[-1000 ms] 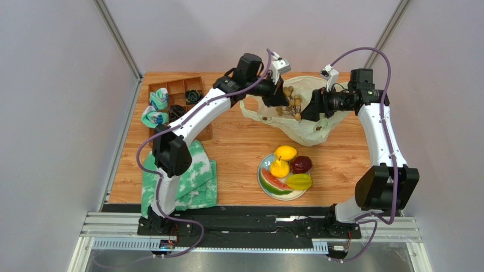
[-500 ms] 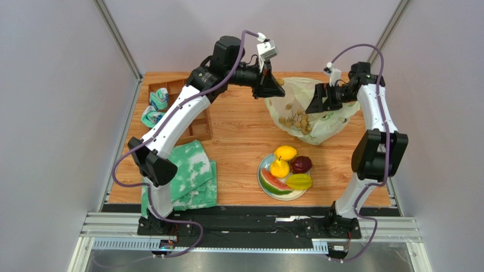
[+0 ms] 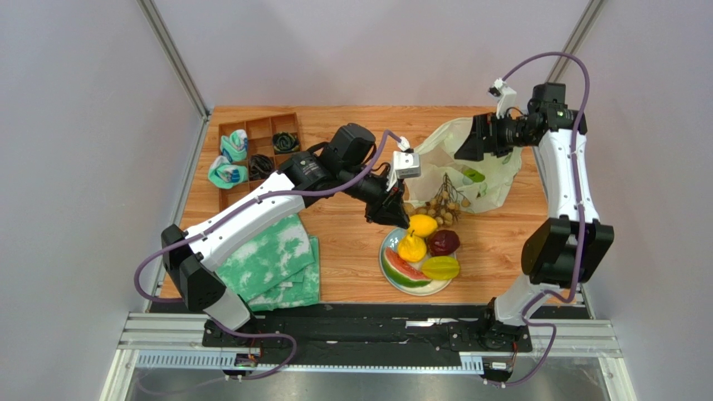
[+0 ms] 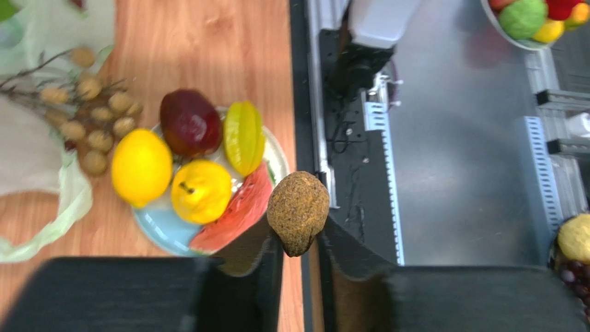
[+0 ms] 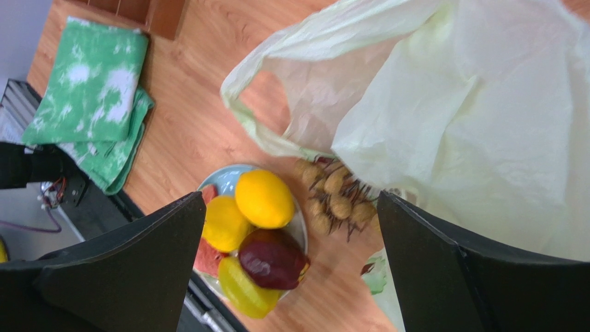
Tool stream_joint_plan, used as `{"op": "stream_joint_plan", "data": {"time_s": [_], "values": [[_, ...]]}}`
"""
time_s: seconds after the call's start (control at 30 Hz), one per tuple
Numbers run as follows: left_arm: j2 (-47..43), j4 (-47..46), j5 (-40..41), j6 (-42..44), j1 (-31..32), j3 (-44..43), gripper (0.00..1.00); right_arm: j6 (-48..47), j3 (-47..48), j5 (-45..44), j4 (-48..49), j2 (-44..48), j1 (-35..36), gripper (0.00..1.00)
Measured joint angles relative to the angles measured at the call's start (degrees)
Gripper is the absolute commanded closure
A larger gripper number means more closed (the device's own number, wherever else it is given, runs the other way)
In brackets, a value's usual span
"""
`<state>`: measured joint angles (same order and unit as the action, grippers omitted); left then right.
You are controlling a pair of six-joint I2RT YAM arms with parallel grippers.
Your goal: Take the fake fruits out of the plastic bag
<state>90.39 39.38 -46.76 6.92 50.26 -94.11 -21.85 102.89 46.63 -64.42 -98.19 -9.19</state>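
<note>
Plastic bag (image 3: pixel 489 188) on wooden table (image 3: pixel 343 251), grey walls (image 3: pixel 84 167); left hand (image 4: pixel 299 238) pinches brown ball (image 4: pixel 298 207); right hand (image 5: pixel 291 200) agape.

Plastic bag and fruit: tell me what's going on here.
The left gripper holds one small brown ball at its fingertips by the edge of the plate, which carries the lemon, pear, plum, watermelon slice and yellow-green fruit. The bunch of brown balls lies at the plastic bag's mouth. The right gripper hovers open above the bag, holding nothing.
</note>
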Motion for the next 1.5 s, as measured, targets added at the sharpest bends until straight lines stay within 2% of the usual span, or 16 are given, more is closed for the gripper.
{"op": "stream_joint_plan", "data": {"time_s": [0.1,0.17,0.3,0.5,0.67,0.8,0.93,1.1,1.2,1.3,1.33,1.37,1.5], "values": [[0.3,1.3,4.7,1.2,-0.5,0.0,0.48,-2.5,-7.1,0.1,-0.6,6.1,1.2,0.00],[0.3,1.7,7.2,1.6,-0.8,-0.5,0.45,-4.7,-11.2,-0.4,-0.7,9.6,2.5,0.03],[0.2,1.4,10.2,1.5,-2.1,-1.0,0.46,-7.3,-19.2,-2.7,-1.1,15.1,5.3,0.16],[0.7,1.0,10.8,1.1,-4.7,-1.2,0.44,-8.2,-20.3,-5.8,-1.1,13.9,6.5,0.20],[3.2,-1.9,11.1,-3.2,-7.7,-1.0,0.43,-8.4,-21.2,-12.1,0.2,13.9,11.7,0.25],[5.2,-4.1,12.6,-7.3,-11.2,0.0,0.43,-6.8,-20.7,-16.7,1.4,10.5,15.0,0.29],[7.6,-5.7,14.3,-11.3,-14.1,0.0,0.43,-4.5,-19.5,-22.3,4.8,2.6,15.9,0.22],[8.2,-6.2,15.2,-13.6,-15.8,0.0,0.43,-3.5,-18.4,-29.8,7.5,-5.0,16.7,0.22],[7.8,-6.4,15.6,-13.5,-16.3,0.0,0.43,-3.4,-16.6,-32.5,8.4,-8.2,17.2,0.32],[6.4,-6.5,16.3,-12.8,-16.6,0.8,0.43,-3.4,-14.2,-35.2,9.4,-11.6,17.7,0.62],[5.5,-6.4,16.6,-12.5,-16.6,1.4,0.43,-3.7,-13.7,-35.5,9.5,-12.3,17.7,0.77],[4.9,-6.4,16.9,-12.2,-16.6,1.7,0.43,-3.8,-13.1,-35.7,9.4,-13.0,17.7,0.84],[2.7,-6.5,17.6,-10.8,-16.7,2.1,0.43,-4.5,-11.1,-35.5,7.4,-13.3,17.9,0.97]]}}
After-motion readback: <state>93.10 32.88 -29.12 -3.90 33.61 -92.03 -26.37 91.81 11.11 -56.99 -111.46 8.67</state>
